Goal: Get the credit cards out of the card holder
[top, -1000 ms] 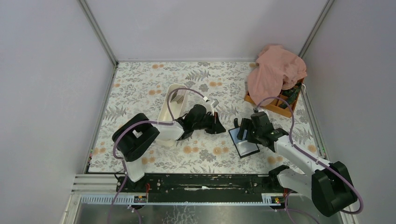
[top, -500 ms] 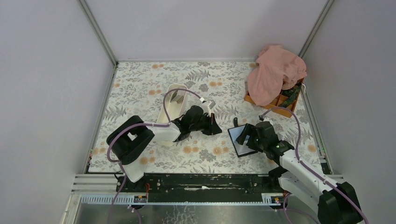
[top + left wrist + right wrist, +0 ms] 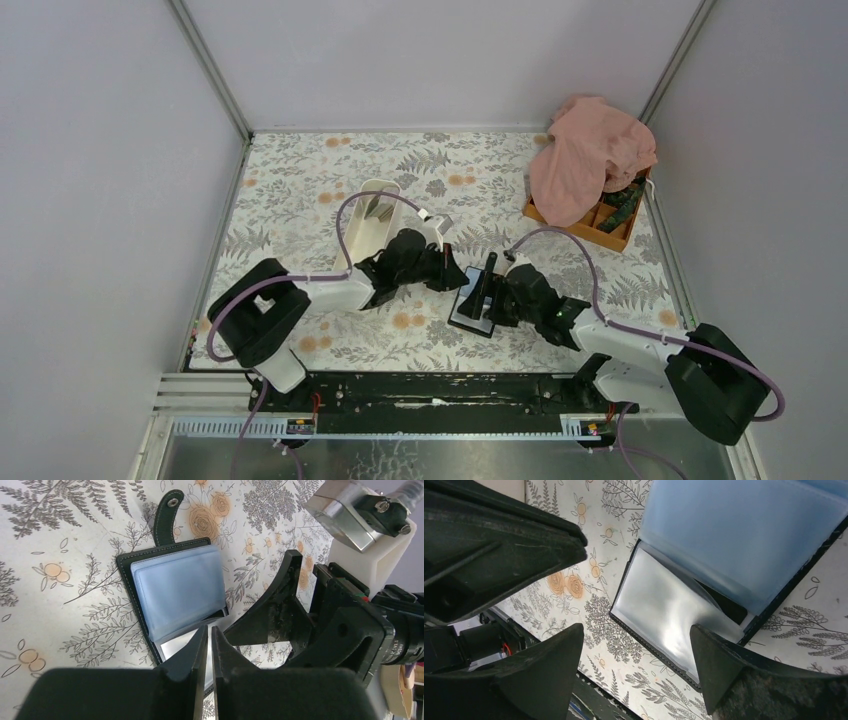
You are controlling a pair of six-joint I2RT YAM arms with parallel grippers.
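Card holder [image 3: 172, 587]: lies open and flat on the floral worktop [image 3: 300, 180], bluish plastic sleeves facing up, snap strap stretched out beyond it, between the two claws.
Left claw [image 3: 210, 630]: fingers pressed together with only a sliver between them, gripping nothing; tips at the holder's edge, contact cannot be told.
Right claw [image 3: 634, 635]: spread wide over the clear sleeve, empty.
White tray [image 3: 382, 184]: behind the left arm, apart from the holder.

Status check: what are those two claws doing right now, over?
Left gripper shut, tips at edge of the card holder. Right gripper wide open above it. Holder lies open. Nothing blocking.
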